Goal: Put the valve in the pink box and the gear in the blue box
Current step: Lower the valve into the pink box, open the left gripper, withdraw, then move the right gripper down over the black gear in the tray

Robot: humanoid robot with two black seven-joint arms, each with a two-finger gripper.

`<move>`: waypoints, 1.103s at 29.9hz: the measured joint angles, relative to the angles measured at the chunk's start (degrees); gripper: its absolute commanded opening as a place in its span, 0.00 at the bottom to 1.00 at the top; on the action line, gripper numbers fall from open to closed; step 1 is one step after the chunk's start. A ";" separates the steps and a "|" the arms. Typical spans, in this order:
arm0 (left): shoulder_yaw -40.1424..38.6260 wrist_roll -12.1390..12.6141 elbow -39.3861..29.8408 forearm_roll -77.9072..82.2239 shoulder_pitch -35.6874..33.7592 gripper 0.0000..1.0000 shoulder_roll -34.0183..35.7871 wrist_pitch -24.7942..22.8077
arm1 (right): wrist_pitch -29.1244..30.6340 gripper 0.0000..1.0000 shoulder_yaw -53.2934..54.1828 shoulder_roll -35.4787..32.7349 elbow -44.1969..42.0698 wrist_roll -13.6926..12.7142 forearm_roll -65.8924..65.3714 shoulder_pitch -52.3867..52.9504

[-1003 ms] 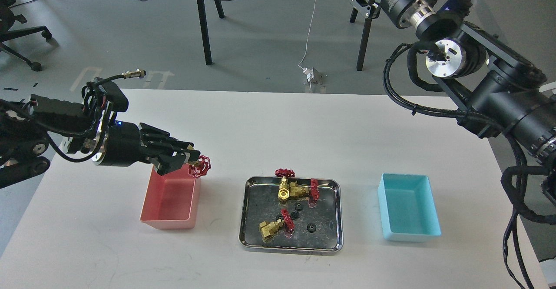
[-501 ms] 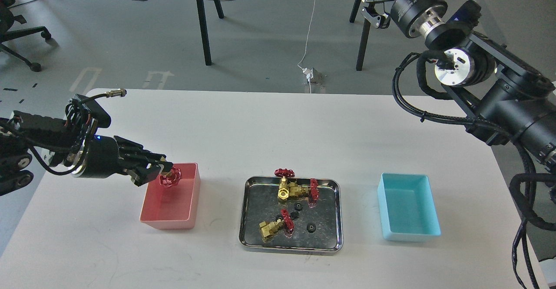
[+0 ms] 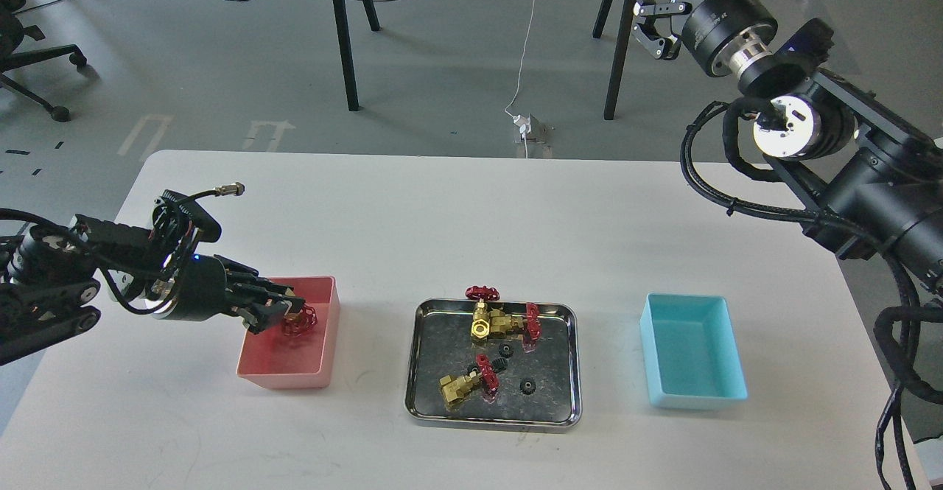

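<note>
My left gripper (image 3: 286, 315) is opening around the valve (image 3: 301, 320), whose dark red handwheel shows at the fingertips. It is letting the valve go low inside the pink box (image 3: 324, 343), near the box's back end. Four tiny black gears (image 3: 505, 348) lie in the steel tray (image 3: 567, 372) at the table's middle. The blue box (image 3: 692, 394) stands empty to the right of the tray. My right gripper (image 3: 652, 26) is raised high at the back right, off the table, with its fingers apart and nothing in them.
The tray also holds a joined brass pair with two red wheels (image 3: 495, 319) and a longer brass valve with a red wheel (image 3: 465, 383). Chair and stand legs (image 3: 342, 33) rise from the floor beyond the table's far edge.
My left gripper has carried the valve left and down, from above the pink box's back right corner to inside the box. My right arm has lowered slightly and drawn back to the right.
</note>
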 measured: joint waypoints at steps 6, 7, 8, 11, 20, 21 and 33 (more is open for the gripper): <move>-0.18 0.00 -0.37 -0.14 0.08 0.78 -0.16 -0.10 | 0.10 1.00 5.15 -0.15 0.03 9.88 0.02 -2.28; -0.22 0.00 -0.50 -0.15 0.07 0.83 -0.16 -0.18 | 0.09 1.00 5.69 -0.07 0.03 10.83 0.02 -2.66; -0.35 0.00 -0.63 -0.18 -0.01 0.86 -0.16 -0.31 | 0.08 1.00 6.09 0.03 0.03 11.45 0.01 -3.00; -1.01 -0.01 -0.95 -0.78 -0.62 0.87 0.02 -0.61 | 0.20 1.00 6.24 0.29 0.08 12.03 -0.19 -3.32; -24.00 0.00 -7.65 -23.22 -1.12 0.90 5.06 -5.61 | 0.78 1.00 -14.74 -3.19 5.10 12.14 -26.06 4.44; -27.74 0.00 -8.69 -28.75 -0.99 0.91 5.26 -7.58 | 1.01 1.00 -19.46 -3.98 6.43 12.14 -30.72 6.38; -42.69 0.01 -8.00 -86.04 0.82 0.94 -0.33 -18.32 | 5.50 1.00 -68.14 2.01 25.93 12.11 -64.84 29.03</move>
